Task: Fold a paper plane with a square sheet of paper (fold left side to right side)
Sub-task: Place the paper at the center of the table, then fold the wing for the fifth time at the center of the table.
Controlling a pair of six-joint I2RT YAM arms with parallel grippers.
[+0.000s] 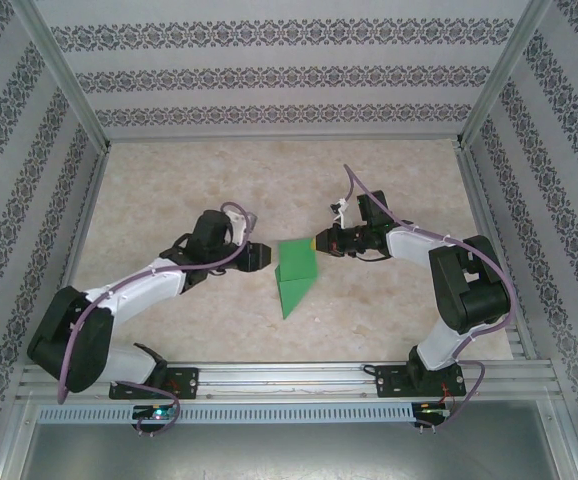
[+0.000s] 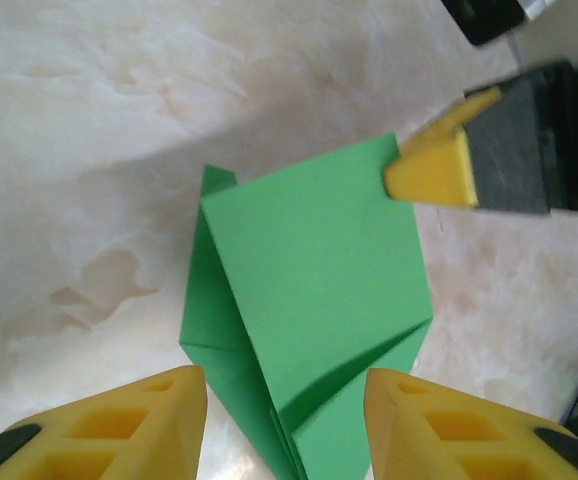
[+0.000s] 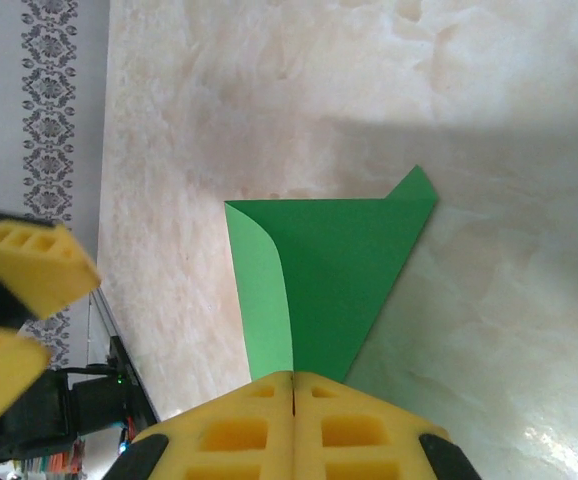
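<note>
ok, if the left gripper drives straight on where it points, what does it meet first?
The folded green sheet, right ahead of the open left gripper. Past it, the right gripper is shut on its far corner. Height over paper unclear.

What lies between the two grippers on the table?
The folded green paper lies between the left gripper and the right gripper, as the top external view shows. The right gripper, shut, touches a far corner of it.

Paper [image 1: 296, 277] lies between left end effector [image 1: 265, 257] — and right end effector [image 1: 319, 242].
</note>
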